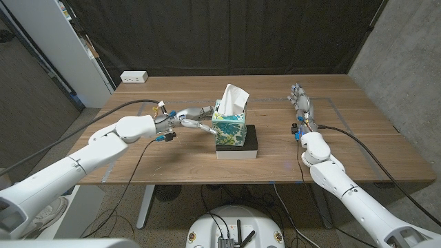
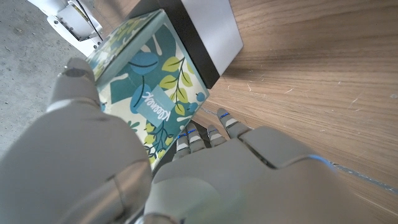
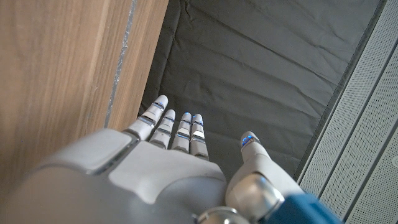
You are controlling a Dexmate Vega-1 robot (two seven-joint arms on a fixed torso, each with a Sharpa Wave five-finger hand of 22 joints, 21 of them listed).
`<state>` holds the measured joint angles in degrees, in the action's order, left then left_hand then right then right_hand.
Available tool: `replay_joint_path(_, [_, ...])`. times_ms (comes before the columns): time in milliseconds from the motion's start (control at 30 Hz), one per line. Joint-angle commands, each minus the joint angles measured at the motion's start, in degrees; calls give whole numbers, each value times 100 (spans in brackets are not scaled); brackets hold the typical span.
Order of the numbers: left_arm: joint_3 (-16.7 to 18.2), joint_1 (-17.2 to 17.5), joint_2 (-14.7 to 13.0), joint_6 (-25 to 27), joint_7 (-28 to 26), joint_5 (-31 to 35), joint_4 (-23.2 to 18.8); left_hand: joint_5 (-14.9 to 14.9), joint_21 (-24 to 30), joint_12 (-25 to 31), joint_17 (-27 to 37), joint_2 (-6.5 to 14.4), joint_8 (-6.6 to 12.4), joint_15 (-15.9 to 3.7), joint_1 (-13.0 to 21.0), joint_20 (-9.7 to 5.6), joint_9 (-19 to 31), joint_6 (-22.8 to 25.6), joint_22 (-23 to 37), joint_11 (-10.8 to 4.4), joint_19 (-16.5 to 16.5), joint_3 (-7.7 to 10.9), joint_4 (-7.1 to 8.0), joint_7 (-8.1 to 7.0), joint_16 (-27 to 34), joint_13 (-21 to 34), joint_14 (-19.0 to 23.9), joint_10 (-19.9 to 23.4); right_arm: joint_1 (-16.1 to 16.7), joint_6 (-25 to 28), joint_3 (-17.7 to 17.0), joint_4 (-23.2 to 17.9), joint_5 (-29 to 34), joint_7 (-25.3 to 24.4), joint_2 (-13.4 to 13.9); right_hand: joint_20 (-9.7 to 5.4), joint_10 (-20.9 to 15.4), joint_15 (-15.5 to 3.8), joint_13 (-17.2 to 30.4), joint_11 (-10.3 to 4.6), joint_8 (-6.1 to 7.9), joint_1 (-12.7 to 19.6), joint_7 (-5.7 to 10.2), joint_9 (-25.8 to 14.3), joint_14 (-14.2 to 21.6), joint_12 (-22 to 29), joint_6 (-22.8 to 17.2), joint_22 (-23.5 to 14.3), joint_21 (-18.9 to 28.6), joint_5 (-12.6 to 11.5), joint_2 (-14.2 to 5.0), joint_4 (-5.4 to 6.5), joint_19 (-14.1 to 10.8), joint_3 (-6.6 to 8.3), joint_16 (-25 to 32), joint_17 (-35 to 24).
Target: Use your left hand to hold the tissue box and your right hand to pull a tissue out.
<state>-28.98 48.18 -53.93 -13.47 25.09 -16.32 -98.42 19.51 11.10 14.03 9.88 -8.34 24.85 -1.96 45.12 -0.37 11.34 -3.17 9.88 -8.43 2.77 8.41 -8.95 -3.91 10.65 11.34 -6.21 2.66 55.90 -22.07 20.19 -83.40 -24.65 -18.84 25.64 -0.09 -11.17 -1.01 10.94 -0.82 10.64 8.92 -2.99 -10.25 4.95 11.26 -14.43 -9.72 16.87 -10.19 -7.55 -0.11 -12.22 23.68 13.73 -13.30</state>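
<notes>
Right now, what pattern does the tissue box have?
Teal, blue and yellow-green leaves; tissue box, clearest in left wrist view.

Even light — wrist foregrounds perhaps blurred

A wooden table (image 1: 172, 155) carries a flat block (image 1: 238, 145), black on top and white at the side, near its middle. A floral tissue box (image 1: 229, 129) stands on that block. A white power strip (image 1: 134, 77) lies at the far left corner.

teal leaf-print tissue box (image 1: 229, 129), white tissue (image 1: 233, 98)
</notes>
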Motion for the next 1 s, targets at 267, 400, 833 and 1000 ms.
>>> replay_joint_path(267, [162,263,171,-283,-392,-350,84,-640,154,287,-1,610,824,-364,1019,66,147,1296,31,153,858,369,-38,272,161,79,1181,1457,12,4,-37,-5,51,0,38,5,-18,15,18,10,36,-60,-20,-17,52,-7,-18,-16,-36,-1,-10,-20,-36,0,23,-15])
replay_joint_path(400, [269,423,151,-334,-610,-377,22,-798,234,421,12,763,1046,-639,1238,0,192,1550,46,78,1266,484,-42,247,258,176,1943,1909,-38,15,-18,29,56,19,22,4,-20,-2,18,9,36,-66,-19,-17,46,-7,-18,-17,-49,-2,-14,-21,-32,-3,20,-14])
replay_joint_path(833, [348,478,204,-365,-580,-654,81,-834,376,258,26,823,1080,-666,1368,-152,221,1306,70,180,1839,509,-46,301,415,269,2914,1660,-169,69,33,144,80,58,5,0,-25,-7,18,9,36,-72,-14,-16,46,-7,-16,-17,-83,-3,-22,-34,-30,-6,16,-8])
replay_joint_path(1000, [325,409,189,-281,-496,-678,70,-831,431,272,35,867,1104,-706,1393,-179,208,1327,76,246,2026,516,-30,372,464,297,3179,1734,-192,71,34,176,72,63,2,-4,-25,3,18,11,36,-71,-17,-16,44,-8,-16,-18,-94,-4,-24,-42,-32,-7,13,-5])
